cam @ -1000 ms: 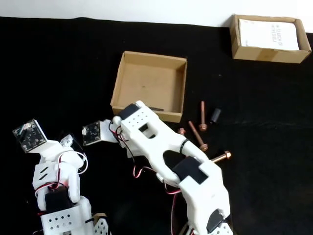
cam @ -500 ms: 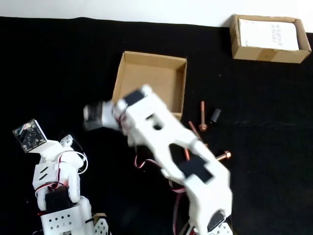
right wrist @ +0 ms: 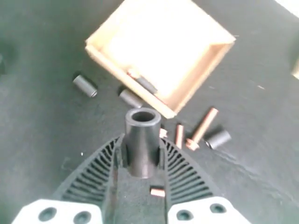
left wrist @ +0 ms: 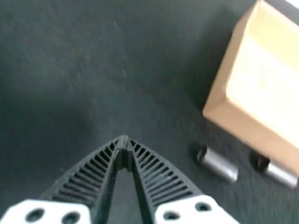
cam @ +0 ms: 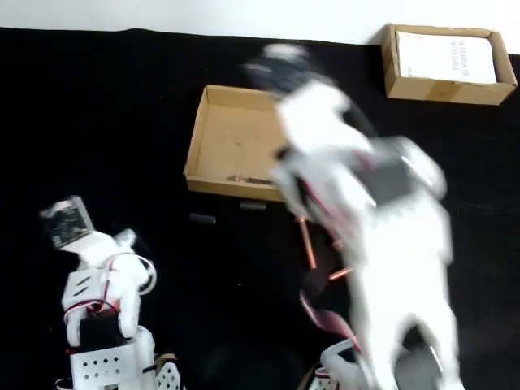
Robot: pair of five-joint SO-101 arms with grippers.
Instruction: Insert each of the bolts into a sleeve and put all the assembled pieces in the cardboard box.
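My right gripper (right wrist: 142,144) is shut on a black sleeve (right wrist: 141,122), held upright high above the table. Below it lies the open cardboard box (right wrist: 107,56) with one assembled piece (right wrist: 142,82) against its near wall. Two loose sleeves (right wrist: 85,86) (right wrist: 131,98) lie in front of the box. Copper bolts (right wrist: 204,127) (right wrist: 179,136) and another sleeve (right wrist: 217,138) lie to its side. In the high view the right arm (cam: 357,187) is a blur over the box (cam: 213,138). My left gripper (left wrist: 122,150) is shut and empty, low over the cloth near two sleeves (left wrist: 217,163) (left wrist: 273,171).
A second cardboard box (cam: 443,85) with white paper in it stands at the back right. The left arm (cam: 101,280) is folded at the front left. Black cloth covers the table, with bare room on the left.
The right arm rose from the cloth in front of the box and swung up and right over it, uncovering two sleeves there. The left arm shifted slightly.
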